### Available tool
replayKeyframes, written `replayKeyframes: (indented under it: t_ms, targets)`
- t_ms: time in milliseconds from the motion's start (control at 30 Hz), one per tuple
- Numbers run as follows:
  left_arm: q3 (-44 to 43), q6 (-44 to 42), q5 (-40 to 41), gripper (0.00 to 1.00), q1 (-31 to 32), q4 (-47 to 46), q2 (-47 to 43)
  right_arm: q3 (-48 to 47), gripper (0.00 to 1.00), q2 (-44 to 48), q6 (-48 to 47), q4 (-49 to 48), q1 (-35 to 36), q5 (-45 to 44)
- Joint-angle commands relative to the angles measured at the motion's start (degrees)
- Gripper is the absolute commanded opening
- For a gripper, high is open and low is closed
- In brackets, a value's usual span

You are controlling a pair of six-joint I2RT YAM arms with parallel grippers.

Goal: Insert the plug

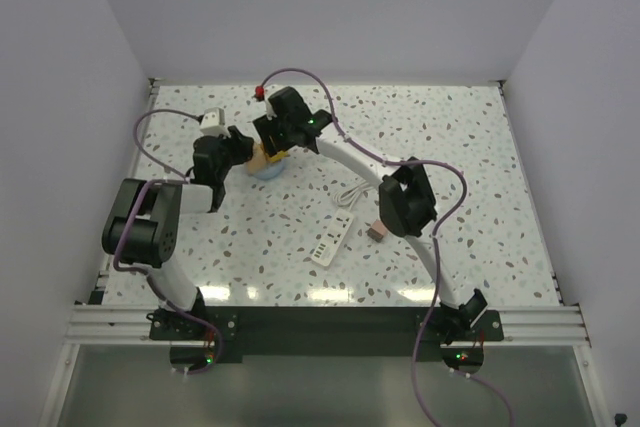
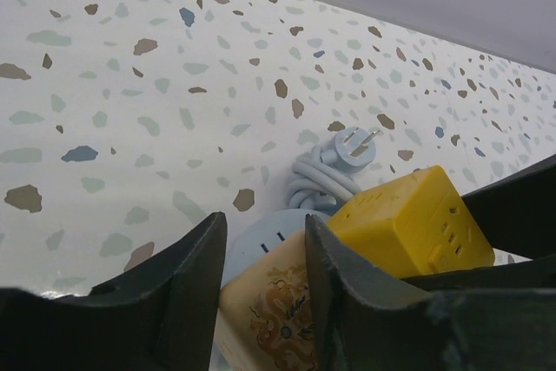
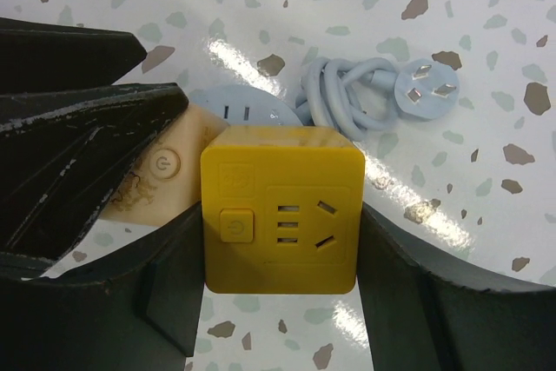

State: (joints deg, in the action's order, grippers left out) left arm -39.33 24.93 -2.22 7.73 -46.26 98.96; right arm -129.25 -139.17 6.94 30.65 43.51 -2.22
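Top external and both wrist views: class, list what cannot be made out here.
top external: pink plug, too small to show its prongs; outside both wrist views.
left wrist: peach cube, base cut off by the bottom edge.
right wrist: light-blue round socket, mostly hidden behind the yellow cube and peach cube.

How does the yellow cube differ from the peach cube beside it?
The yellow cube is plain bright yellow; the peach cube is pale, with a brownish ornament printed on it. The yellow cube's facing side has socket slots beside a power button; the peach cube shows only a power symbol. The yellow cube sits between the fingers of the right gripper, the peach cube between those of the left gripper. Both are boxy and sit side by side.
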Motion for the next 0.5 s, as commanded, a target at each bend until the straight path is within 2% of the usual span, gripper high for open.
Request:
replayKeyframes:
  t_ms: [0, 100, 467]
  targets:
    - [-2.2, -0.4, -5.9, 0.42, 0.4, 2.6, 3.7, -4.0, 0.0, -4.4, -1.7, 1.4, -0.3, -0.7]
    - [-2.4, -0.6, -6.5, 0.36, 0.4, 2.4, 4.4, -7.2, 0.0, -6.6, -1.8, 2.7, -0.4, -0.6]
    - [-2.7, -0.8, -9.0, 0.33, 0.4, 2.4, 5.5, -11.5, 0.0, -11.4, -1.0, 3.5, -1.1, 0.4]
